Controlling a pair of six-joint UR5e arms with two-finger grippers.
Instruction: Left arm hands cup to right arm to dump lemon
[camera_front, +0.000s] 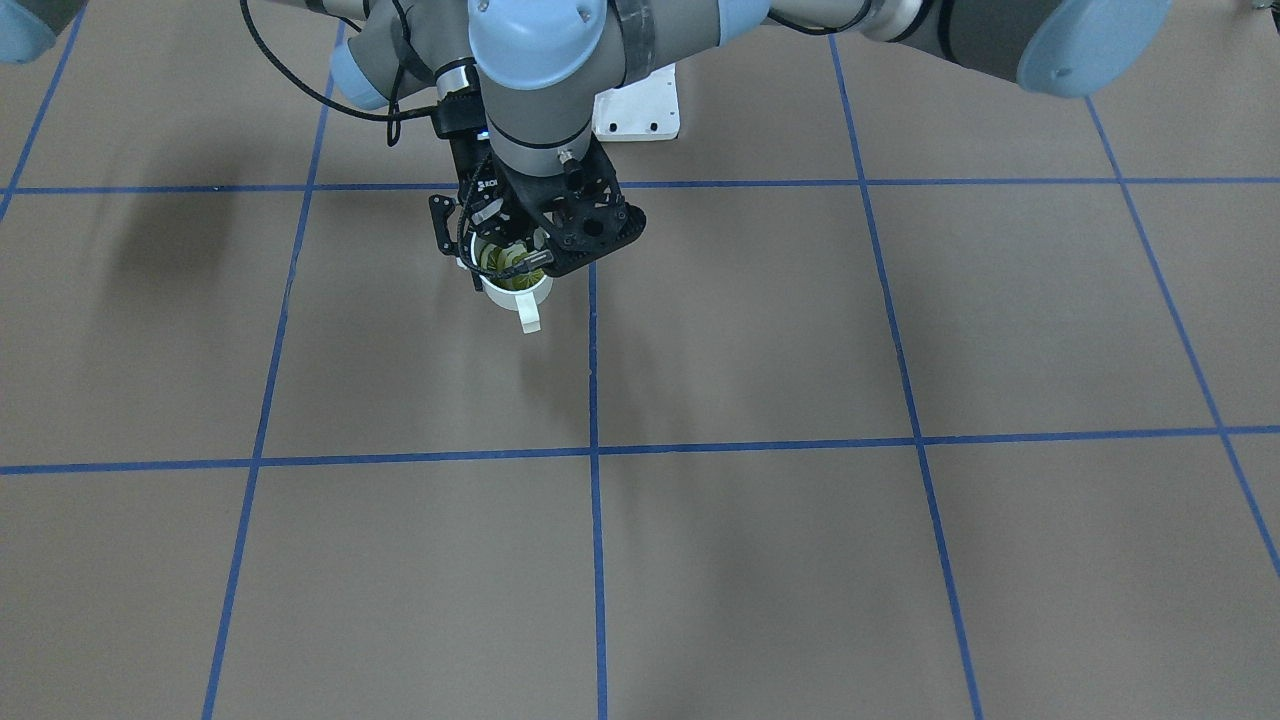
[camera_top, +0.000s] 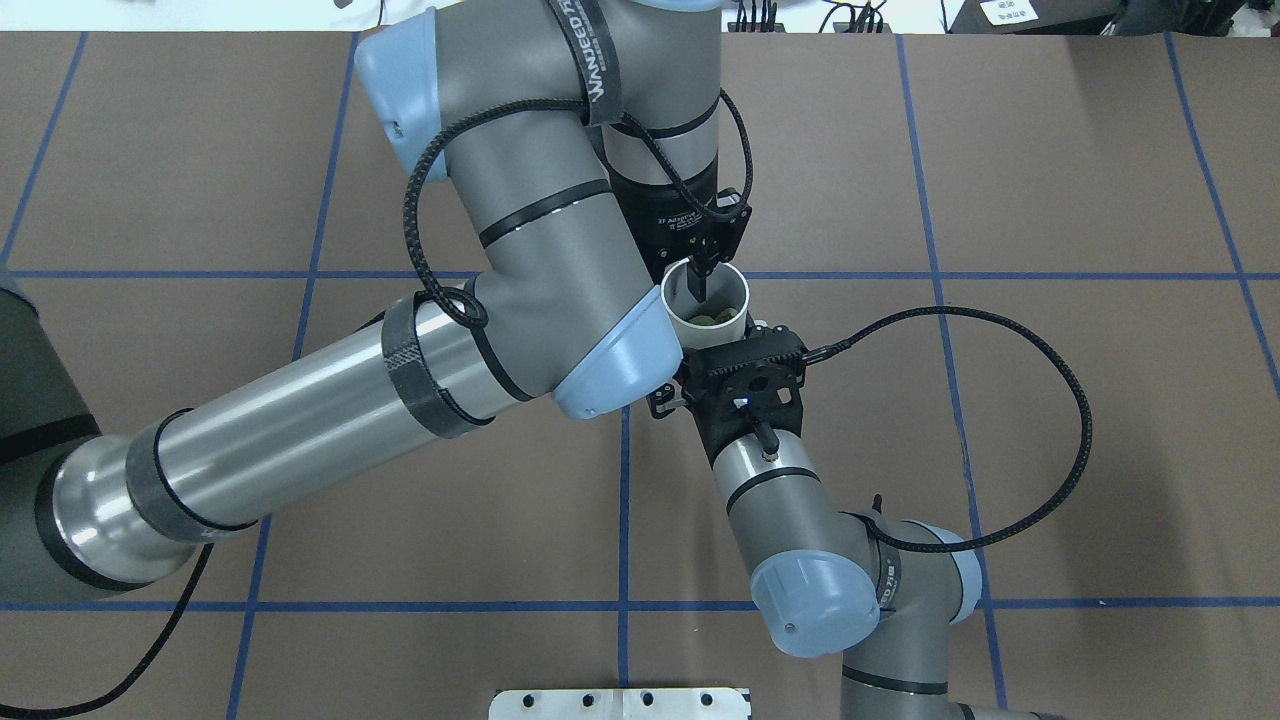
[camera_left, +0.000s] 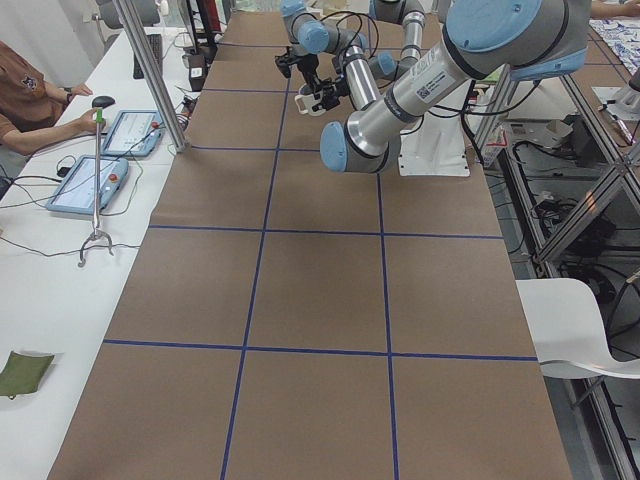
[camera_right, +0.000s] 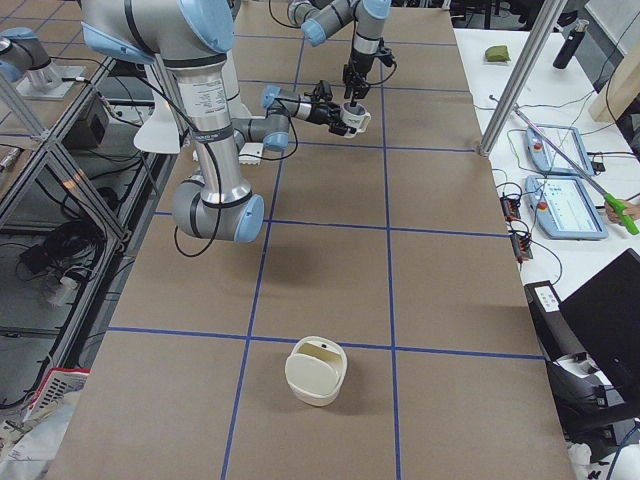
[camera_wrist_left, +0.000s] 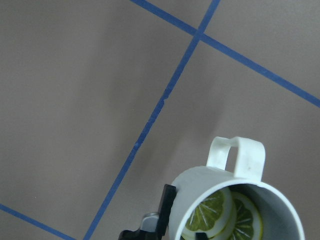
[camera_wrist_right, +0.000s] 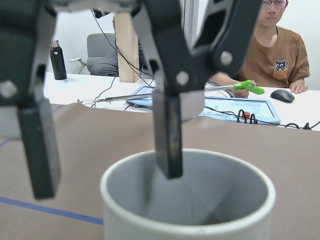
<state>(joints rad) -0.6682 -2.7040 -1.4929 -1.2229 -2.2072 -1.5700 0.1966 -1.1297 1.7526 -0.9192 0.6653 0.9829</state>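
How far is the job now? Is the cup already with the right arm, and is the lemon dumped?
Done: the cup, off the table, looks handed over; the left pincer straddles its rim, open and apparently clear of the wall, so the right pincer at its side seems to carry it. In hand: the left pincer is not yet withdrawn. Remaining: tipping out the lemon slices, which lie inside.

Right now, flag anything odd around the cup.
Nothing stands out. The cup is upright with the lemon inside, nothing spilled on the table. The left gripper has one of its fingers inside the rim.
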